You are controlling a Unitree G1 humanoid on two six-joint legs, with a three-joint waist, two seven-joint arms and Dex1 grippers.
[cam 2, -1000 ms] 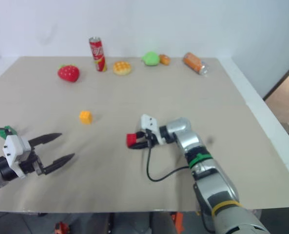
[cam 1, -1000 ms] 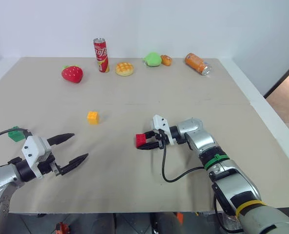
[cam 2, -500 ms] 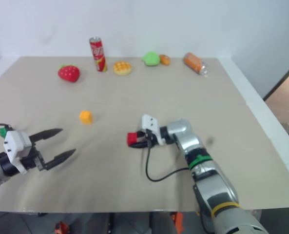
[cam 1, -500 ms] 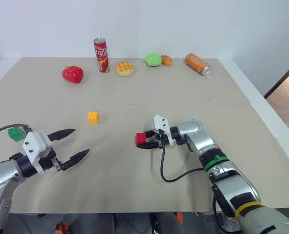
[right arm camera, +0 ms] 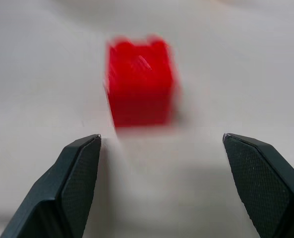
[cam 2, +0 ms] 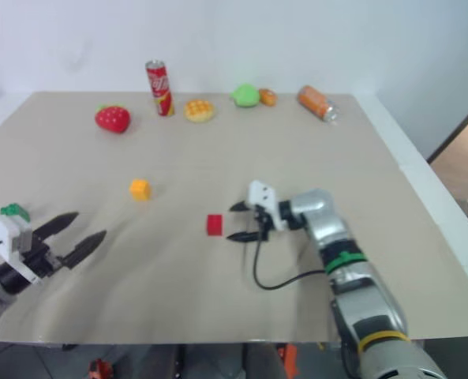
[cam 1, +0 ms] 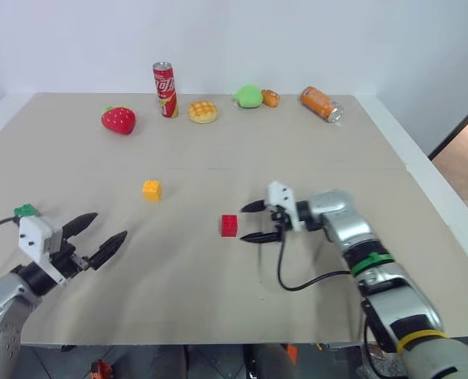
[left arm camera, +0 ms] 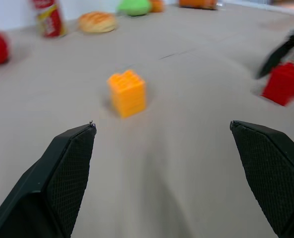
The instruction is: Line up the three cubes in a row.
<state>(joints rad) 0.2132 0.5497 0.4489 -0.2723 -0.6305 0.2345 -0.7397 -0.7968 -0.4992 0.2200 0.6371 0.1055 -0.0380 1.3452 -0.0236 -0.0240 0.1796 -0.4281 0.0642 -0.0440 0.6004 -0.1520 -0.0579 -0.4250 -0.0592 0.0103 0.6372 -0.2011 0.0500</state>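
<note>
Cubes sit apart mid-tabletop (cam 1: 423, 205): red cube (cam 1: 230, 225) freed just before the right hand (cam 1: 253, 222), spread empty; orange-yellow cube (cam 1: 151, 190) beyond the left hand (cam 1: 99, 238), also wide and empty.

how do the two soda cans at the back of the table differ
The red soda can stands upright; the orange soda can lies on its side. The red one sits toward the back left, between the strawberry toy and the bun toy; the orange one lies near the back right corner, apart from the rest. Both are slim drink cans along the far edge.
</note>
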